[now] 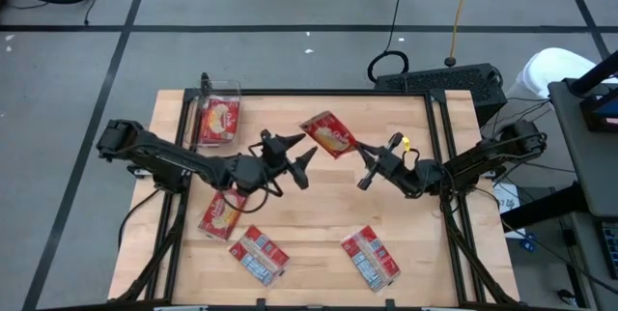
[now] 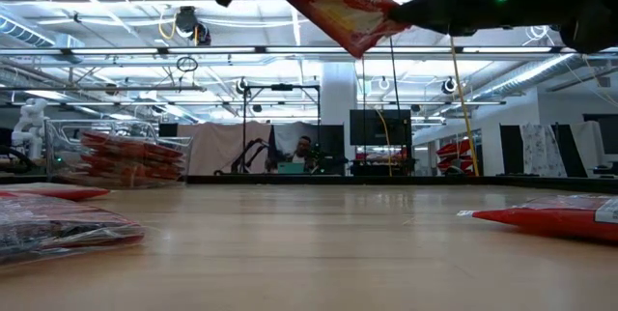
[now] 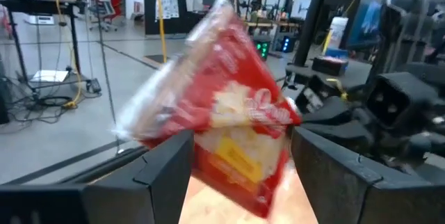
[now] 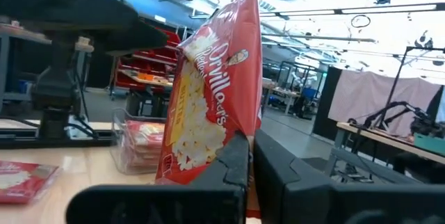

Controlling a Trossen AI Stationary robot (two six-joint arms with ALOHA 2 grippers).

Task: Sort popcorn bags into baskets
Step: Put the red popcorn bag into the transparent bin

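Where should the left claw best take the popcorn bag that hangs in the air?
Probably the free upper-left edge of the raised popcorn bag, coming from the left. The right claw pinches its lower right corner; the left claw is open beside it.

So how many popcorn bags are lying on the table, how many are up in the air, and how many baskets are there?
Loose bags lying flat: 3
Lifted bag, held by the right gripper: 1
Basket, with more bags stacked inside that I can't count: 1
Total: 5
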